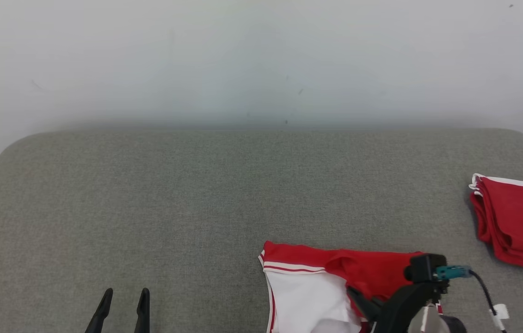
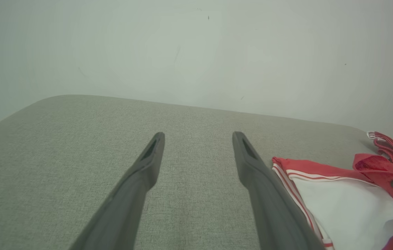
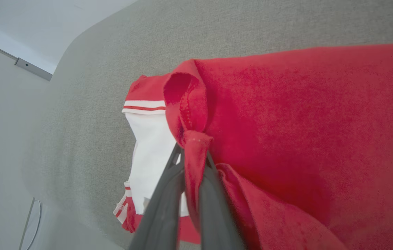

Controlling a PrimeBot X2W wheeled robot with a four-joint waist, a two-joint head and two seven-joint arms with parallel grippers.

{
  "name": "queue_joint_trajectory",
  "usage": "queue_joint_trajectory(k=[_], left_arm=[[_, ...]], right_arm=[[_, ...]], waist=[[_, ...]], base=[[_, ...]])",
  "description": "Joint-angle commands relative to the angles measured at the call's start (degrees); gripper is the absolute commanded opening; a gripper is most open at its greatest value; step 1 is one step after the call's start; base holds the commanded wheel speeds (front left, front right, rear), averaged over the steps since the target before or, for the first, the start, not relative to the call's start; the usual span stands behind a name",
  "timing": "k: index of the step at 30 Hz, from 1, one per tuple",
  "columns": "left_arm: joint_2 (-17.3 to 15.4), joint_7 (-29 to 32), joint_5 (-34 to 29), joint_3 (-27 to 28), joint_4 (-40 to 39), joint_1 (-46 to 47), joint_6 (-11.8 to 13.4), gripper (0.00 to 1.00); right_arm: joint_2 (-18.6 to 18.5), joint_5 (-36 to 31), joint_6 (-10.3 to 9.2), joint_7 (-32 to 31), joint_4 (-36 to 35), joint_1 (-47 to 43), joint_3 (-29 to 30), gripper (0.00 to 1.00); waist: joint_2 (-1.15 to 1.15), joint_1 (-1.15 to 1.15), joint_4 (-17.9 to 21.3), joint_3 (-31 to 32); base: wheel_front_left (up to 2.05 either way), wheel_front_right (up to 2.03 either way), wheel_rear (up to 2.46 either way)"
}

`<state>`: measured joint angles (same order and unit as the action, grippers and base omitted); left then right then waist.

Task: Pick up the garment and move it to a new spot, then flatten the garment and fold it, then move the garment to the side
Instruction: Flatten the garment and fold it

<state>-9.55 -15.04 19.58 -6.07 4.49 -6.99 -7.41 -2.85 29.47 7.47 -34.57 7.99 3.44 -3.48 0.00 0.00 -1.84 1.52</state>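
A red and white garment (image 1: 316,286) lies at the near right of the grey cushioned surface (image 1: 196,208); it also shows in the left wrist view, garment (image 2: 338,201), at the right. My right gripper (image 1: 358,300) is shut on a red fold of it; in the right wrist view that gripper (image 3: 191,156) pinches a bunched red edge of the garment (image 3: 286,121) between its two dark fingers. My left gripper (image 1: 125,292) stands open at the lower left, well apart from the cloth. In its own view the left gripper (image 2: 198,137) spreads wide over bare grey fabric.
A second red garment with white trim (image 1: 515,222) lies folded at the far right edge of the surface. A pale wall (image 1: 261,60) rises behind the surface. A cable with a white tag (image 1: 497,310) hangs from my right wrist.
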Motion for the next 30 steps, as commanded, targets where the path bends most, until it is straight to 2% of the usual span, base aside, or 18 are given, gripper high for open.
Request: queue_joint_trajectory(k=[1, 11, 21, 22, 23, 24, 30], left_arm=[[-0.1, -0.1, 0.0, -0.1, 0.1, 0.4, -0.1, 1.00], [0.1, -0.1, 0.0, -1.1, 0.7, 0.9, -0.1, 1.00], [0.4, -0.1, 0.2, -2.4, 1.2, 0.5, -0.1, 1.00], [0.3, -0.1, 0.2, -2.4, 1.2, 0.4, -0.1, 1.00], [0.3, -0.1, 0.3, -2.4, 1.1, 0.3, -0.1, 1.00], [0.2, -0.1, 0.3, -2.4, 1.1, 0.2, -0.1, 1.00], [0.0, -0.1, 0.4, -1.7, 1.0, -0.6, -0.1, 1.00]], right_arm=[[0.0, 1.4, 0.05, 1.5, 1.3, 1.1, -2.2, 0.00], [0.0, 4.5, 0.06, 6.5, 10.6, 7.5, -11.6, 0.00], [0.0, 8.0, 0.06, 11.4, 21.1, 14.0, -18.0, 0.00], [0.0, 8.0, 0.05, 11.7, 21.9, 14.3, -18.3, 0.03], [0.0, 8.4, 0.06, 12.2, 22.5, 14.5, -18.5, 0.67], [0.0, 9.2, 0.06, 12.6, 22.9, 14.6, -18.8, 1.00], [0.0, 16.4, 0.06, 13.9, 18.3, 14.4, -20.4, 1.00]], waist=[[0.00, 0.00, -0.5, 0.0], [0.00, 0.00, -2.2, 0.0], [0.00, 0.00, -5.2, 0.5], [0.00, 0.00, -5.3, 0.5], [0.00, 0.00, -5.4, 0.6], [0.00, 0.00, -5.5, 0.6], [0.00, 0.00, -4.9, 1.2]], base=[[0.00, 0.00, 0.00], [0.00, 0.00, 0.00], [0.00, 0.00, 0.00], [0.00, 0.00, 0.00], [0.00, 0.00, 0.00], [0.00, 0.00, 0.00], [0.00, 0.00, 0.00]])
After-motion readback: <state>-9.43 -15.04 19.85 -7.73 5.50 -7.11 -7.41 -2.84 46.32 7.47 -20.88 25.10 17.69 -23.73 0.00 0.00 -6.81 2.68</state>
